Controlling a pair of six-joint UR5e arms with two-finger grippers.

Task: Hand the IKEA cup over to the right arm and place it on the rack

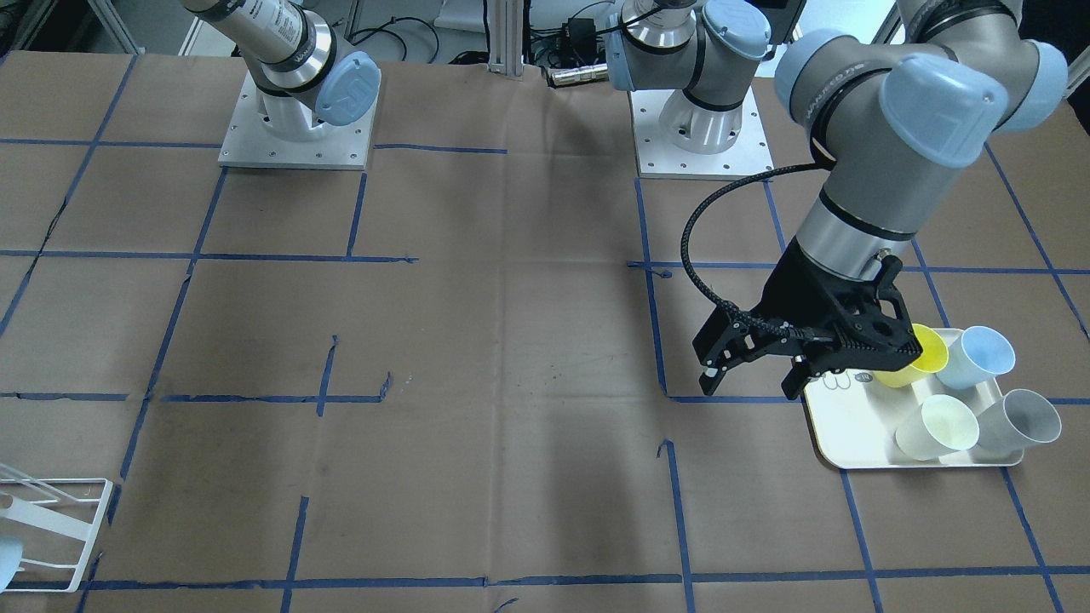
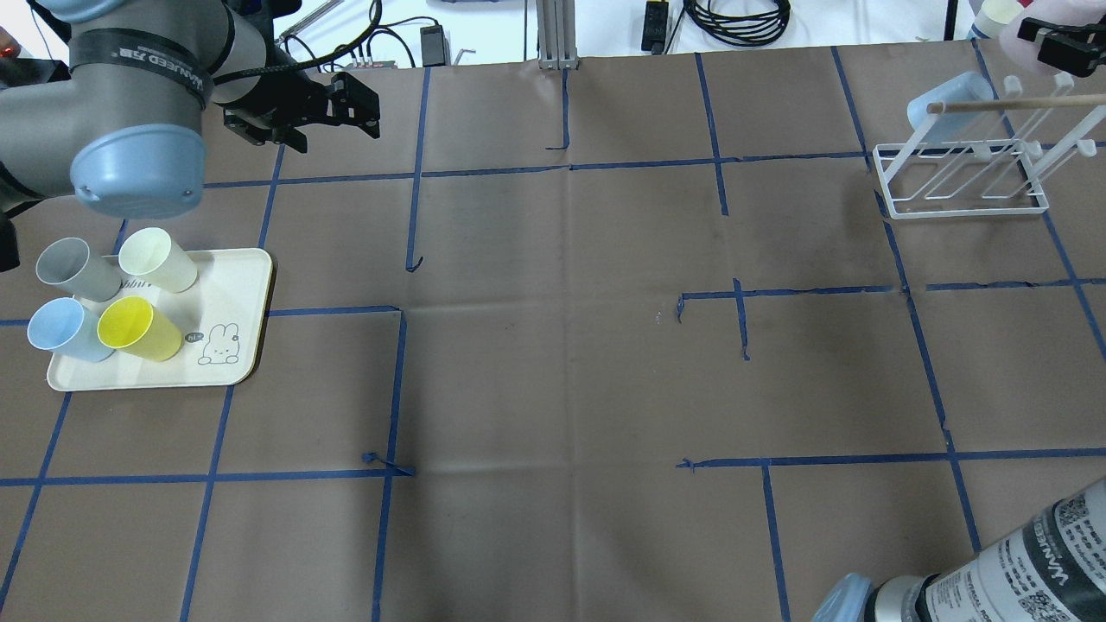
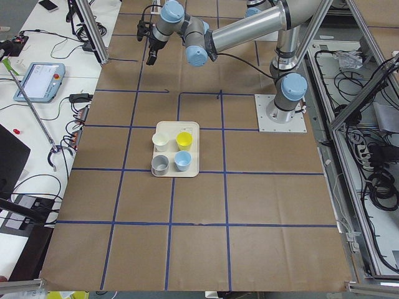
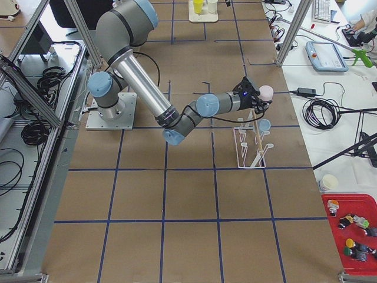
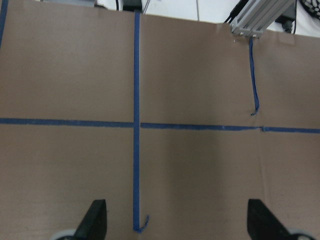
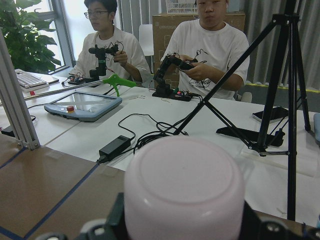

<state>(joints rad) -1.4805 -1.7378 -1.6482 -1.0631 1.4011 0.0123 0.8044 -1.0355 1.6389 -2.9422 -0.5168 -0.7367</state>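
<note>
My right gripper (image 6: 185, 227) is shut on a pale pink cup (image 6: 184, 187), held bottom toward the wrist camera. In the exterior right view the cup (image 4: 266, 92) hangs above the white wire rack (image 4: 250, 147). In the overhead view the rack (image 2: 959, 206) stands at the far right with a light blue cup (image 2: 946, 97) on a rod. The rack also shows in the front-facing view (image 1: 60, 532). My left gripper (image 2: 302, 112) is open and empty, above bare table beyond the tray; its fingertips (image 5: 95, 220) show wide apart.
A cream tray (image 2: 233, 285) with a rabbit drawing holds a yellow (image 2: 138, 328), a blue (image 2: 65, 330), a grey (image 2: 73, 268) and a cream cup (image 2: 155, 257). A wooden rod (image 2: 1020, 104) crosses above the rack. Two operators sit beyond the table's far edge.
</note>
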